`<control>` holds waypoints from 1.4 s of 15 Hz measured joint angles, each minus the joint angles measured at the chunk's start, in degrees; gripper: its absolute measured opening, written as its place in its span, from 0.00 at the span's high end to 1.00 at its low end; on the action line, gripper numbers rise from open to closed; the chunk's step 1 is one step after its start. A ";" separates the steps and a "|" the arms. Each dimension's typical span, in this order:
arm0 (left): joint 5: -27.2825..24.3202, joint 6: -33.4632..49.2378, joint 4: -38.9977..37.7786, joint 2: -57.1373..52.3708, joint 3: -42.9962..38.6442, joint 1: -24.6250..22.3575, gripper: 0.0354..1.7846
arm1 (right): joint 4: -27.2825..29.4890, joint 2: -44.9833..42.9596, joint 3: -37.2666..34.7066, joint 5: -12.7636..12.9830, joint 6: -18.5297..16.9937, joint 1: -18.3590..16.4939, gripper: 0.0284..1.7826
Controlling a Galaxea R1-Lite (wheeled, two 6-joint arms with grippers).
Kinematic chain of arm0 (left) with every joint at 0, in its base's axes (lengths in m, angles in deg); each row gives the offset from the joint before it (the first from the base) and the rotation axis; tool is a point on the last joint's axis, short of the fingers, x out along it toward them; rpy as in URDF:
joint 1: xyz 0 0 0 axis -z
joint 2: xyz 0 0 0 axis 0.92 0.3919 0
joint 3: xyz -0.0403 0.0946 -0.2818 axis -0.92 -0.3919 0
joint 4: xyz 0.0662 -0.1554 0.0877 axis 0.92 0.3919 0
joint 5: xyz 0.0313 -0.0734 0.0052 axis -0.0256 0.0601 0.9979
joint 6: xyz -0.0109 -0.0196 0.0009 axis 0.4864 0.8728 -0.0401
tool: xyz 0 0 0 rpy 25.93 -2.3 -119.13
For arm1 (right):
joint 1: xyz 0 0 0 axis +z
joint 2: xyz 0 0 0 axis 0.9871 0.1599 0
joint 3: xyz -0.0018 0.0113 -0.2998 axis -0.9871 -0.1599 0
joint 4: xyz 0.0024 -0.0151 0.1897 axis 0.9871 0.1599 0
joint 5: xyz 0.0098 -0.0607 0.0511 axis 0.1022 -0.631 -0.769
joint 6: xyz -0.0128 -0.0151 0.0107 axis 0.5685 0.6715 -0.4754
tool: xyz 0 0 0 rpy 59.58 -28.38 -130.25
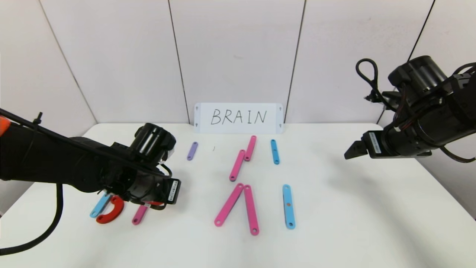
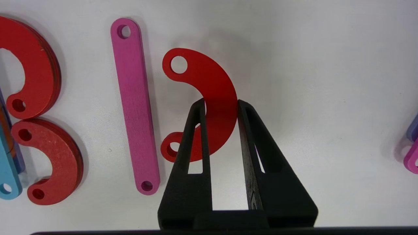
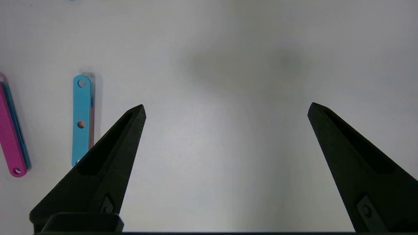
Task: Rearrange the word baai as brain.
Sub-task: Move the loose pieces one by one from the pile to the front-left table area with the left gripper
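The word lies in loose pieces on the white table (image 1: 334, 223). My left gripper (image 2: 221, 102) is shut on a red C-shaped arc (image 2: 212, 81), gripping the middle of its curve. The arc's open side faces a pink strip (image 2: 135, 107), with a small gap between them. Beyond that strip lie two more red arcs (image 2: 39, 81) (image 2: 55, 163) against a light-blue strip (image 2: 6, 173). In the head view the left gripper (image 1: 160, 203) is low at the front left. My right gripper (image 1: 351, 150) hangs open over the bare right side with nothing between its fingers.
A white card (image 1: 238, 117) reading BRAIN leans on the back wall. Two pink strips (image 1: 238, 204) form an inverted V at centre, beside a light-blue strip (image 1: 288, 206). Farther back lie a purple strip (image 1: 192, 150), two pink strips (image 1: 241, 158) and a blue one (image 1: 275, 151).
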 joint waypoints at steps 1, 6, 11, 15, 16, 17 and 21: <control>0.00 0.13 -0.76 1.06 0.11 0.00 0.84 | 0.00 -0.09 -0.06 -0.02 0.00 0.00 0.02; 0.06 2.58 -5.27 6.62 2.24 -1.02 0.84 | -0.02 -0.33 -0.09 -0.05 -0.02 0.00 0.02; 0.13 2.45 -5.05 8.45 3.58 -2.43 0.84 | -0.02 -0.40 -0.17 -0.05 -0.02 -0.01 0.02; 1.13 2.40 -4.24 8.08 3.04 -2.56 0.84 | -0.02 -0.22 -0.17 -0.05 -0.02 0.11 0.02; 2.10 2.56 -3.73 8.03 2.93 -2.54 0.84 | -0.02 -0.18 -0.17 -0.02 -0.02 0.13 0.02; 2.47 2.62 -3.62 7.97 2.84 -2.51 0.84 | -0.02 -0.09 -0.17 0.00 -0.02 0.20 0.02; 2.54 2.69 -3.61 7.70 2.27 -2.40 0.84 | -0.02 0.06 -0.17 -0.05 0.00 0.33 0.02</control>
